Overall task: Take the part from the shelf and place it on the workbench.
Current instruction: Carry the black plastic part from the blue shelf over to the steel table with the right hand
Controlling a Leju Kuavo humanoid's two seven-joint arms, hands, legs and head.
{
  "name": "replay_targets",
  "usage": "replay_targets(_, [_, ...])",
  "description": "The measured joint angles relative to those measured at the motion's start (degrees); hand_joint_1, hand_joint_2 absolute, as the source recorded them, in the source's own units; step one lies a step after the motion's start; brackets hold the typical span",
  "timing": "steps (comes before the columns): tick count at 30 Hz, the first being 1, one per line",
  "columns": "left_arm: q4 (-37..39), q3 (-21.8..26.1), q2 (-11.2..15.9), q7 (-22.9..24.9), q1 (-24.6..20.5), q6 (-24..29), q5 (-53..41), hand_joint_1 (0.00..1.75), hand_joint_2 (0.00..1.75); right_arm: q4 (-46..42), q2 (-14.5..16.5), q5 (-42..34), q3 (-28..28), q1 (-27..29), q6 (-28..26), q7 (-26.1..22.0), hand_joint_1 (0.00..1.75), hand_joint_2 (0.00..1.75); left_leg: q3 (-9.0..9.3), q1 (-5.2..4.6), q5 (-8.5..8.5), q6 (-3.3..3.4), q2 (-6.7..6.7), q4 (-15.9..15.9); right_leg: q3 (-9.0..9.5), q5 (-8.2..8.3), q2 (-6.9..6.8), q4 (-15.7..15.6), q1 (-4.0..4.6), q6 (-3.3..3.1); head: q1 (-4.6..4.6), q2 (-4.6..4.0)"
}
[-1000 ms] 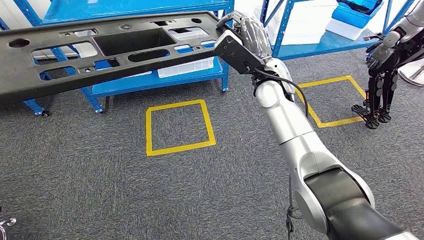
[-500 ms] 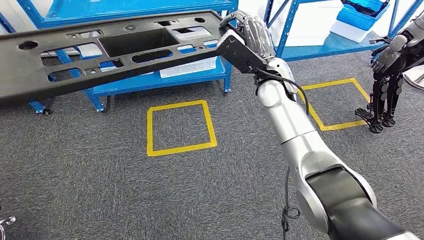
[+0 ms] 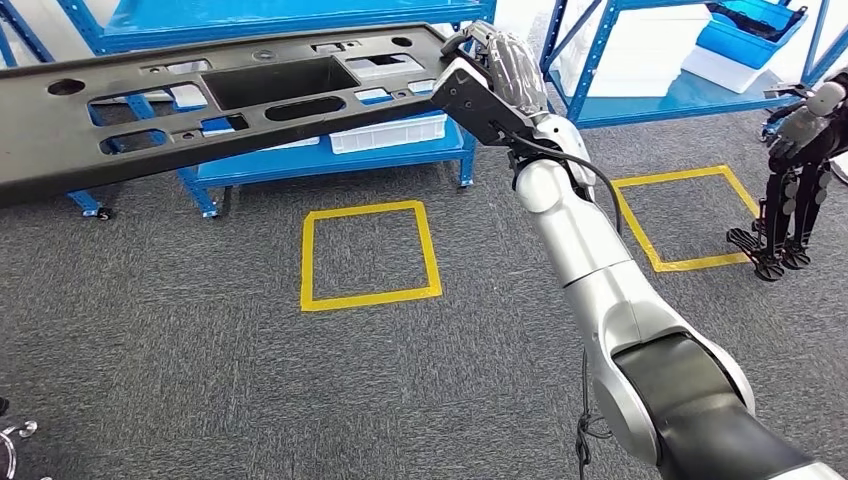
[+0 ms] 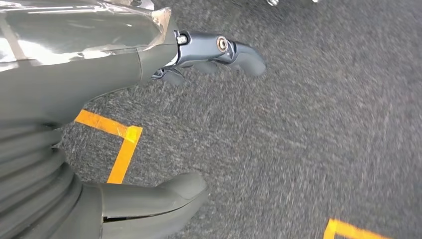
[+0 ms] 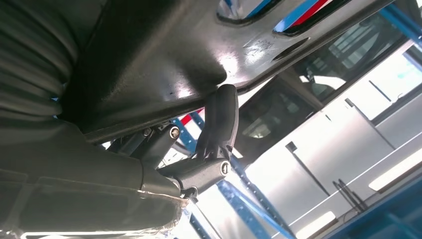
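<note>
The part (image 3: 230, 100) is a long black plastic panel with several cut-outs, and it hangs in the air across the upper left of the head view, in front of the blue shelf (image 3: 290, 15). My right hand (image 3: 497, 72) grips its right end, with the silver arm stretched forward and up. In the right wrist view a dark finger (image 5: 219, 122) curls up against the part's underside (image 5: 164, 45). My left hand (image 4: 89, 89) hangs over the grey carpet, thumb (image 4: 154, 199) and fingers (image 4: 234, 50) apart, holding nothing.
A white bin (image 3: 390, 132) sits on the shelf's low blue deck. Two yellow taped squares (image 3: 368, 252) (image 3: 690, 215) mark the carpet. A second blue shelf (image 3: 660, 95) carries a blue bin (image 3: 750, 35). Another dark robot (image 3: 795, 190) stands at the far right.
The whole picture has slid to the right, so the camera has turned a little. The part stays held by my right hand in the same pose.
</note>
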Motion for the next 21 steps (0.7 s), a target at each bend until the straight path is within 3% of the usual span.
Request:
replay_targets(2, [-0.1,0.0,-0.1,0.0,0.0,0.0,0.0,0.0,1.75,0.0,-0.1,0.0,0.0,-0.1,0.0,0.0,1.75,1.75,0.41,0.24,0.43,0.73,-0.78,-0.5,-1.25,-1.55,0.79,2.9,0.01,0.12,0.05,0.0])
replay_targets(5, [-0.2,-0.1,-0.1,0.0,-0.1,0.0,0.0,0.0,1.75,0.0,-0.3,0.0,0.0,0.3,0.0,0.0,1.75,1.75,0.53,0.32,0.52,1.17,-2.32,-0.6,-7.03,-5.75,2.11,14.3,-0.19,-0.2,0.1,0.0])
replay_targets(6, [-0.2,-0.1,-0.1,0.0,-0.1,0.0,0.0,0.0,1.75,0.0,-0.4,0.0,0.0,0.5,0.0,0.0,1.75,1.75,0.55,0.32,0.5,1.19,-2.94,-0.6,-8.45,-6.2,2.24,16.6,-0.21,0.01,0.08,0.0])
replay_targets(7, [-0.2,-0.1,-0.1,0.0,0.0,0.0,0.0,0.0,1.75,0.0,-0.4,0.0,0.0,0.6,0.0,0.0,1.75,1.75,0.6,0.32,0.47,1.18,-3.56,-0.5,-8.72,-5.65,2.34,16.6,-0.2,0.38,0.09,0.0])
replay_targets(8, [-0.2,-0.1,-0.2,0.0,0.0,0.0,0.0,0.0,1.75,0.0,-0.5,0.0,0.0,0.6,0.0,0.0,1.75,1.75,0.68,0.32,0.41,1.11,-4.2,-0.5,-7.73,-4.18,2.49,14.0,-0.22,0.81,0.08,0.0])
replay_targets(10, [-0.2,-0.2,-0.2,0.0,0.0,0.0,0.0,0.0,1.75,0.0,-0.5,0.0,0.0,0.5,0.0,0.0,1.75,1.75,0.79,0.24,0.14,0.78,-5.38,-0.2,-3.84,-0.48,3.44,5.4,-0.27,1.3,0.07,0.0])
replay_targets(12, [-0.2,-0.3,-0.2,0.0,0.0,0.0,0.0,0.0,1.75,0.0,-0.5,0.0,0.0,0.4,0.0,0.0,1.75,1.75,0.65,0.15,-0.14,0.33,-6.16,0.0,-1.39,1.42,4.04,0.2,-0.27,0.95,0.02,0.0])
replay_targets(15, [-0.2,-0.5,-0.1,0.0,0.3,0.0,0.0,0.0,1.75,0.0,-0.3,0.0,0.1,0.2,0.1,0.0,1.75,1.75,0.35,0.42,-0.37,-0.5,-6.66,0.0,-0.96,1.59,3.31,-0.5,-0.4,-0.09,0.01,0.0])
replay_targets(17, [-0.3,-0.6,-0.1,0.0,0.4,0.0,0.0,0.0,1.75,0.0,-0.1,0.0,0.2,0.0,0.1,0.0,1.75,1.75,-0.66,0.46,-1.85,-1.22,-5.18,2.2,-0.5,1.61,2.68,-0.9,-0.83,-0.95,-0.09,0.0])
replay_targets(19, [-0.3,-0.7,0.0,0.0,0.5,0.1,0.1,0.0,1.75,0.0,0.0,0.0,0.2,0.0,0.1,0.0,1.75,1.75,-3.93,0.73,-5.11,-2.0,-2.85,8.9,-0.16,1.44,2.08,-1.1,-0.89,-1.56,-0.24,0.0])
replay_targets(21, [-0.3,-0.8,0.0,0.0,0.5,0.1,0.4,0.0,1.75,0.0,0.0,0.0,0.2,0.2,0.2,0.0,1.75,1.75,-7.65,1.23,-7.28,-2.62,-1.88,15.5,-0.08,1.31,1.44,-1.0,-0.85,-1.75,-0.27,0.0])
